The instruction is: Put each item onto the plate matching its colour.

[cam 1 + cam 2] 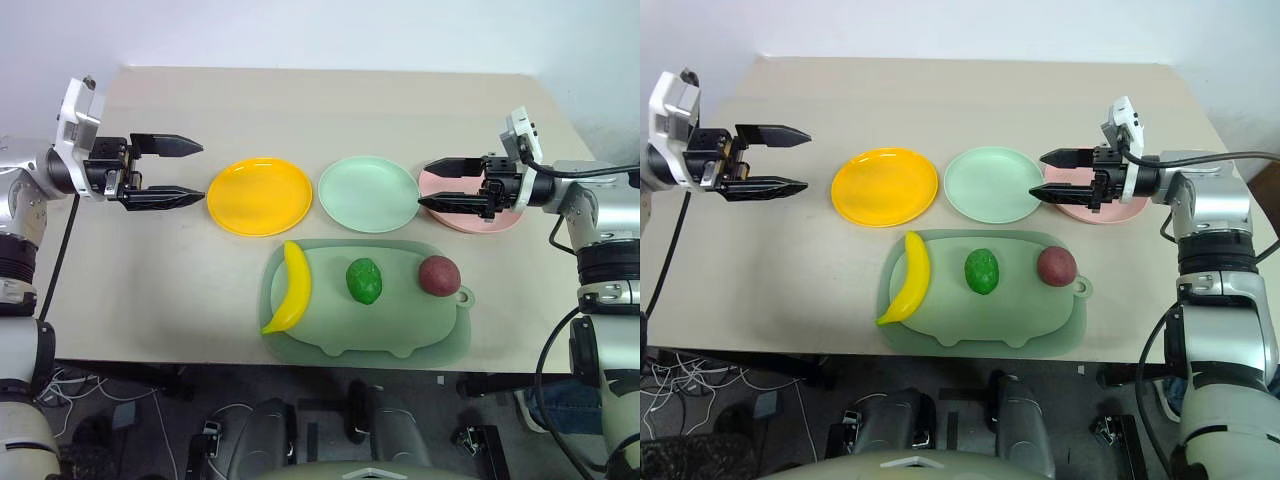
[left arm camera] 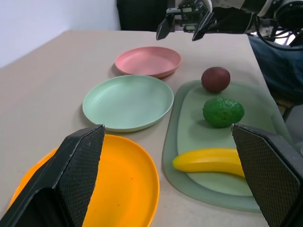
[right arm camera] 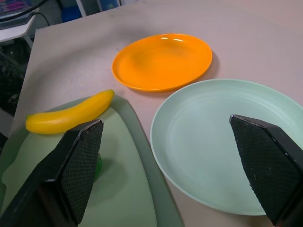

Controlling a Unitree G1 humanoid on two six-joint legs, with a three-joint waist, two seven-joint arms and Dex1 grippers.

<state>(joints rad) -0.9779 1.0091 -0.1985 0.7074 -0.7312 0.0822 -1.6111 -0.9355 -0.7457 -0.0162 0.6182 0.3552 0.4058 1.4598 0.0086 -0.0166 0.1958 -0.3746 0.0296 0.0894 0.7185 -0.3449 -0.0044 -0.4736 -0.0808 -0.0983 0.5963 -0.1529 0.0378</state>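
The banana (image 1: 288, 288), lime (image 1: 364, 280) and red fruit (image 1: 439, 276) lie in a row on the pig mat (image 1: 400, 330) near the front edge of the table (image 1: 300, 100), banana at the robot's left, lime in the middle, red fruit at the right; none touches another. Behind the mat, in the left eye view, three empty plates stand in a line: the yellow plate (image 1: 260, 196), the green plate (image 1: 368, 194) and the pink plate (image 1: 470, 200), each just beside the next. The left gripper (image 1: 180, 172) hangs above the table left of the yellow plate, pointing toward it, fingers spread wide with nothing between them. The right gripper (image 1: 432, 184) points the other way, over the near side of the pink plate, fingers also spread wide and empty. In the left wrist view the two black fingers (image 2: 80, 161) rise wide apart, framing the yellow plate closest, then the green and pink plates beyond, with the mat and its three fruits alongside; the right gripper shows at the far end above the pink plate. In the right wrist view the fingers (image 3: 80, 161) stand equally wide over the green plate, with the yellow plate farther off, the banana on the mat's edge, and a sliver of the lime partly hidden behind one finger.
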